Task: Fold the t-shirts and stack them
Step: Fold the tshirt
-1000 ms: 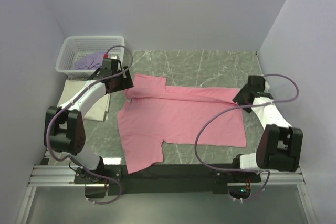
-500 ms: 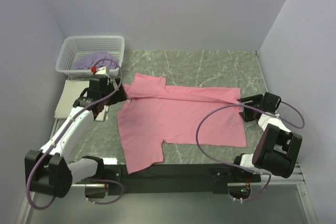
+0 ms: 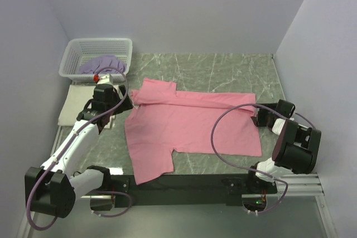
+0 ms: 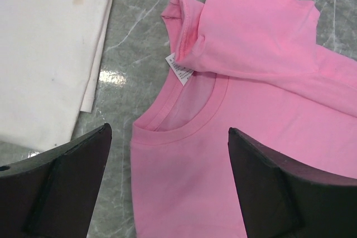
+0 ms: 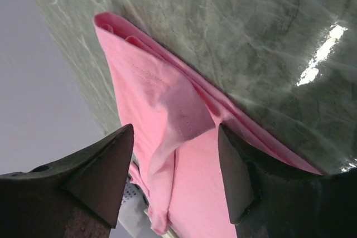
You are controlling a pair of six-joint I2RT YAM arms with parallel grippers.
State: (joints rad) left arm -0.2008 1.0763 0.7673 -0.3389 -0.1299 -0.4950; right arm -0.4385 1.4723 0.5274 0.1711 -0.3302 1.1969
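Observation:
The pink t-shirt (image 3: pixel 189 126) lies spread on the table, neck to the left, its far edge and far sleeve folded over. My left gripper (image 3: pixel 119 104) is open and empty just above the collar (image 4: pixel 178 132); the white neck label (image 4: pixel 179 71) shows beyond it. My right gripper (image 3: pixel 258 116) is open and empty, low at the shirt's right hem (image 5: pixel 167 110), where a corner is folded over. The cream t-shirt (image 3: pixel 71 108) lies folded left of the left gripper and also shows in the left wrist view (image 4: pixel 44 54). The lavender t-shirt (image 3: pixel 100 63) lies bunched in the basket.
The white lattice basket (image 3: pixel 75 54) stands at the back left corner. Walls close in the table on the left, back and right. Green marble tabletop (image 3: pixel 223 71) shows behind the pink shirt.
My left gripper has drawn back from the shirt's far sleeve to the collar. My right gripper has moved slightly lower at the shirt's right hem. The shirt has not visibly moved.

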